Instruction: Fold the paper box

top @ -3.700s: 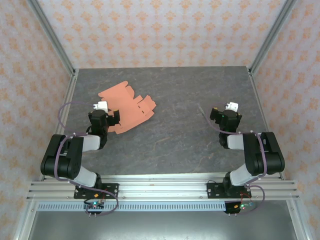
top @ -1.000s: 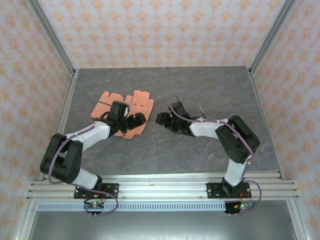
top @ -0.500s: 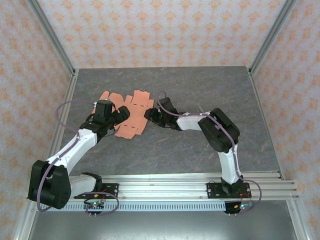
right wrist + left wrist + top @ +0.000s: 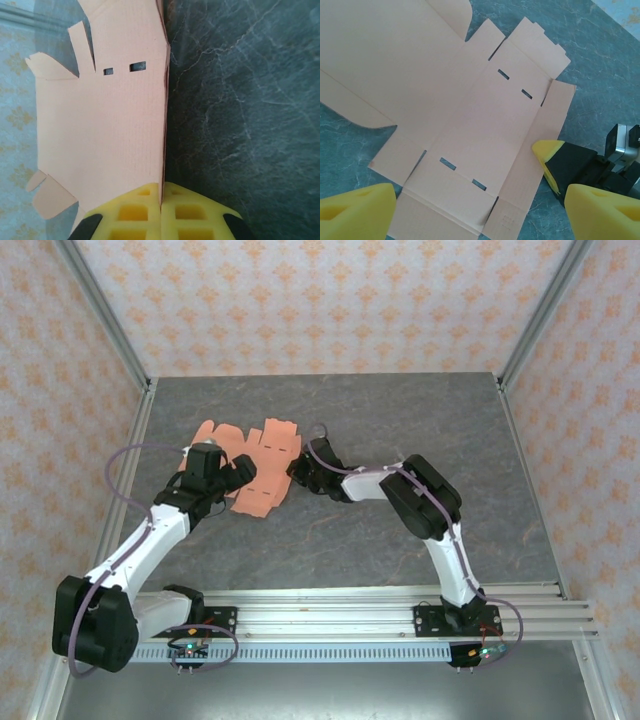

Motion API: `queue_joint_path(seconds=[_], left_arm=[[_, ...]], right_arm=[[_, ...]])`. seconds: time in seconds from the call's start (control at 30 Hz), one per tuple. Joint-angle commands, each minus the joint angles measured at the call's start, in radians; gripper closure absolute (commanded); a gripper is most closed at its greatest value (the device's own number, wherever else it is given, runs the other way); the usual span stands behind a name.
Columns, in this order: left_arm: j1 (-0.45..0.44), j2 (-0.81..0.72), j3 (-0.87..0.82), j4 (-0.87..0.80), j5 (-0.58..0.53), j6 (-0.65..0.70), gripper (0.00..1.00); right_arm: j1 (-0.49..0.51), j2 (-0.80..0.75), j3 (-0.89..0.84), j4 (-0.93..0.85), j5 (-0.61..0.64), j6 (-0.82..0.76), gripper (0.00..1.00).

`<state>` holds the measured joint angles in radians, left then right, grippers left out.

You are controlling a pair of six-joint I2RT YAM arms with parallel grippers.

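The paper box (image 4: 272,440) is a flat salmon-orange die-cut sheet with slots and tabs, lying on the dark table at the back left. My left gripper (image 4: 238,473) hovers over it, open, its yellow fingertips (image 4: 357,210) spread wide above the sheet (image 4: 470,115) without touching it. My right gripper (image 4: 297,469) is at the sheet's right edge. Its yellow pads (image 4: 145,210) are pressed together on the edge of the card (image 4: 115,130), which is lifted there. In the left wrist view the right gripper (image 4: 555,162) sits on that side flap.
The grey stone-pattern table (image 4: 420,430) stretches out to the right and front of the sheet. Aluminium posts (image 4: 105,315) and patterned walls close in the back and sides. The arms' mounting rail (image 4: 320,615) runs along the near edge.
My right gripper has slid left to the sheet's right edge and closed on it. My left gripper has shifted a little right over the sheet and stayed open.
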<state>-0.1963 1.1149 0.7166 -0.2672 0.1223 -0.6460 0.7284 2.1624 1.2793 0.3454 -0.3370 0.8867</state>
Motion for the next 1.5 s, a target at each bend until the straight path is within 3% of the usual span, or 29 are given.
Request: queue_joint_path(seconds=[0.0, 0.2, 0.3, 0.4, 0.5, 0.67, 0.83, 1.0, 1.1, 1.3, 1.47], left_arm=[[0.003, -0.045, 0.003, -0.032, 0.004, 0.013, 0.12], [-0.025, -0.066, 0.028, 0.008, 0.061, 0.030, 0.13], [-0.061, -0.035, 0.062, 0.041, 0.076, 0.058, 0.13], [-0.106, 0.043, 0.112, 0.091, 0.080, 0.106, 0.15], [-0.144, 0.131, 0.107, 0.256, 0.084, 0.202, 0.17], [-0.172, 0.263, 0.171, 0.400, 0.155, 0.433, 0.16], [-0.172, 0.382, 0.342, 0.258, 0.247, 0.713, 0.15], [-0.162, 0.474, 0.485, 0.103, 0.270, 0.894, 0.13], [-0.133, 0.561, 0.613, -0.062, 0.424, 0.992, 0.13], [-0.117, 0.725, 0.868, -0.354, 0.655, 1.094, 0.26], [-0.115, 0.776, 0.924, -0.424, 0.725, 1.133, 0.42]], right_arm=[[-0.056, -0.154, 0.022, -0.182, -0.054, -0.244, 0.99], [-0.253, -0.400, -0.035, -0.650, -0.281, -0.666, 1.00], [-0.353, -0.449, 0.004, -0.881, -0.375, -0.853, 1.00], [-0.376, -0.471, 0.062, -1.014, -0.386, -0.992, 1.00], [-0.377, -0.464, 0.143, -1.102, -0.399, -1.104, 1.00], [-0.380, -0.415, 0.305, -1.267, -0.361, -1.284, 1.00], [-0.402, -0.405, 0.354, -1.329, -0.360, -1.373, 1.00], [-0.408, -0.434, 0.347, -1.332, -0.382, -1.430, 1.00], [-0.407, -0.451, 0.337, -1.317, -0.382, -1.447, 1.00], [-0.407, -0.470, 0.324, -1.280, -0.380, -1.442, 1.00], [-0.406, -0.492, 0.301, -1.227, -0.383, -1.420, 1.00]])
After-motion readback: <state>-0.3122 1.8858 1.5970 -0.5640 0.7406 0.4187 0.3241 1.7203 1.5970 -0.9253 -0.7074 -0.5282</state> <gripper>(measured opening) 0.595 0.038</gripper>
